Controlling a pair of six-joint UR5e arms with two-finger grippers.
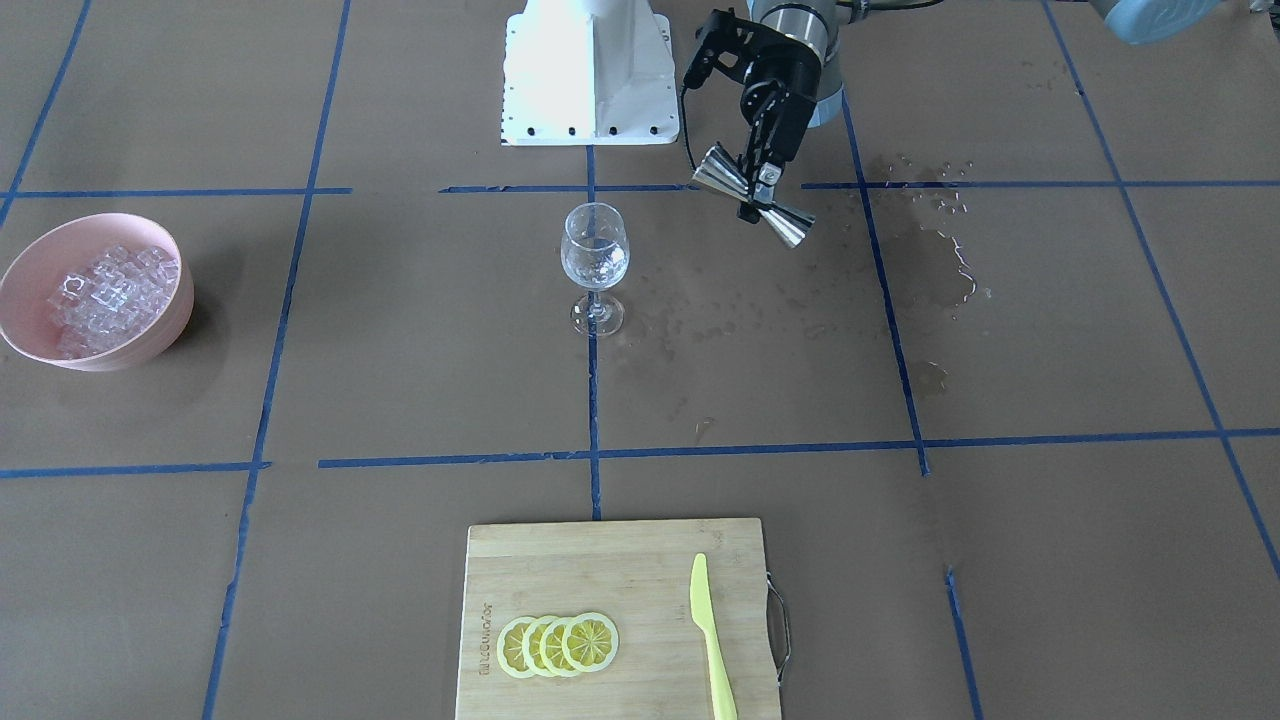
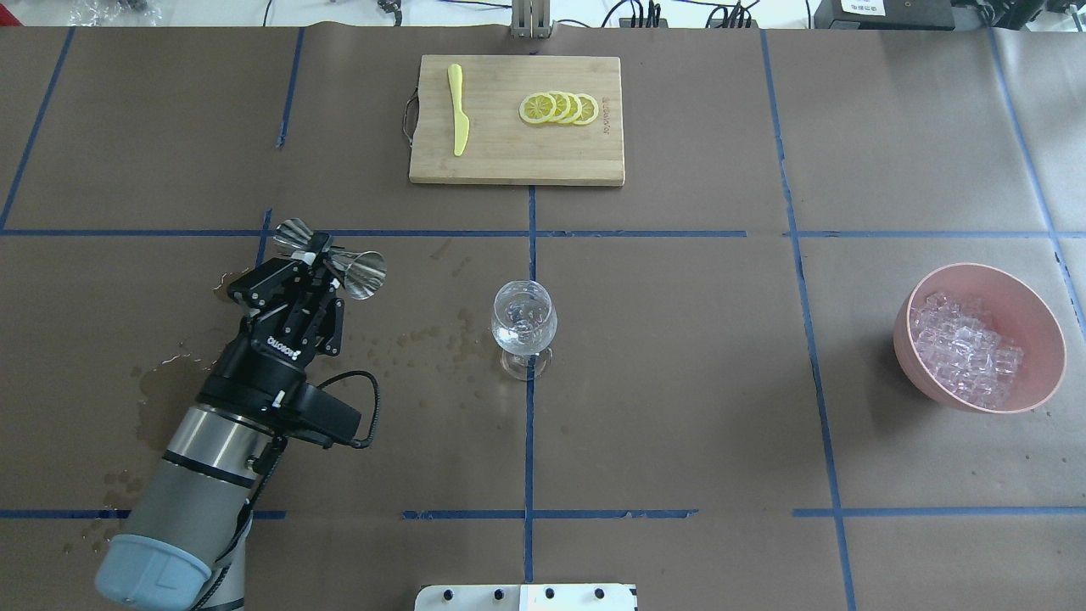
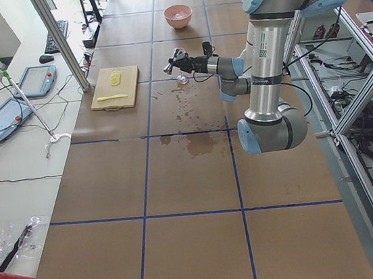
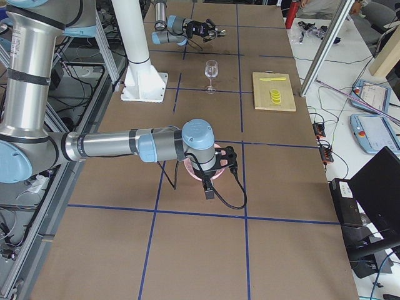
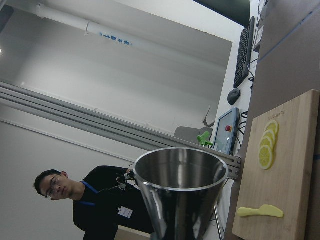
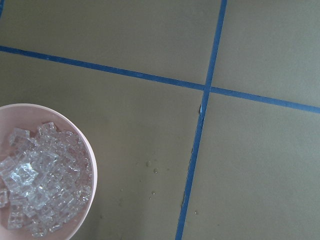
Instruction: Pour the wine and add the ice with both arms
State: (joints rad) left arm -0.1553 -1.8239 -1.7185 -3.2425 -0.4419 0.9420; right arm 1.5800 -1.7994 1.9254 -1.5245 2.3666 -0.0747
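Brown table [image 2: 679, 382], blue tape grid [image 2: 529, 424], wet spills [image 2: 161, 395] nr glass [image 2: 524, 322].

Bamboo board [image 2: 509, 157] — lemon slices [image 2: 560, 108], knife [image 2: 458, 121]

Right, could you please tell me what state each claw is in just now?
Left claw: closed, holding the steel jigger.
Right claw: holding nothing; whether it is open or closed cannot be told, only a side view shows it.

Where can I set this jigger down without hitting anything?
Dry, bare paper lies between the wine glass and the pink bowl; there is also room between the glass and the cutting board. Avoid the side under the left pincer holding the jigger: splashes and a puddle wet it.
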